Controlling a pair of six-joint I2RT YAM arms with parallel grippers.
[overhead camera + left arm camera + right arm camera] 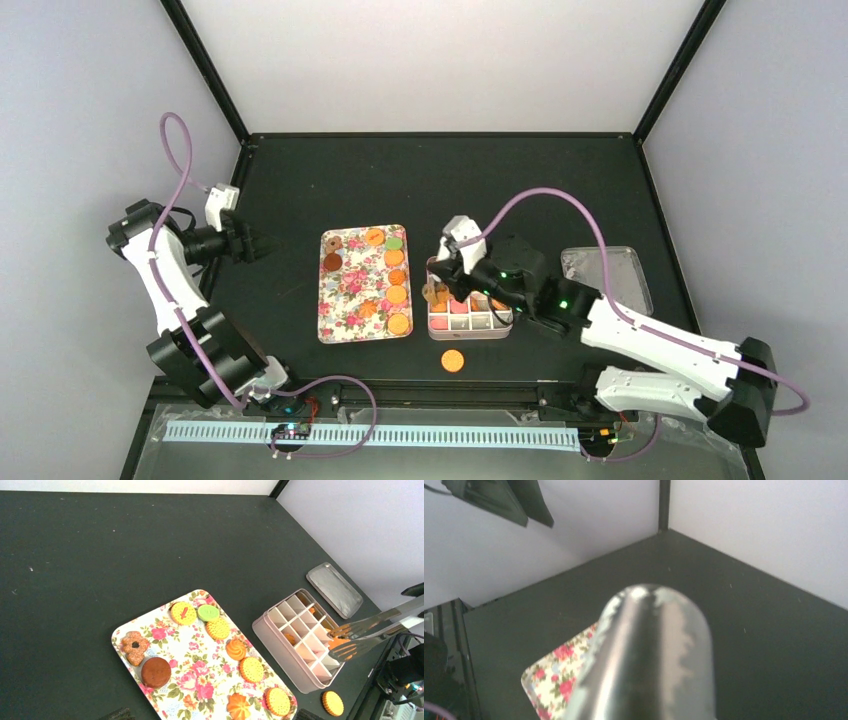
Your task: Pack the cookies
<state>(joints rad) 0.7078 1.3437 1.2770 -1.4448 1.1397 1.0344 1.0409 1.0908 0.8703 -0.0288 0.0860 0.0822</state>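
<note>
Steel tongs [367, 630] are sitting clamped in the right hand [452, 264], tips hanging over the pink divided plastic box [272, 640]. Few compartments look filled. About nine small round cookies [251, 669] are waiting on the flowered rectangular tray [195, 680], and one stray orange cookie [453, 360] is lying on the black bench [100, 555]. The left hand [262, 245] is idling wide open and empty. I'm judging it under half done.

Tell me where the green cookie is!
In the top view, the green cookie lies on the flowered tray, near its far right corner. It sits just right of an orange cookie, left of the arm holding tongs.
</note>
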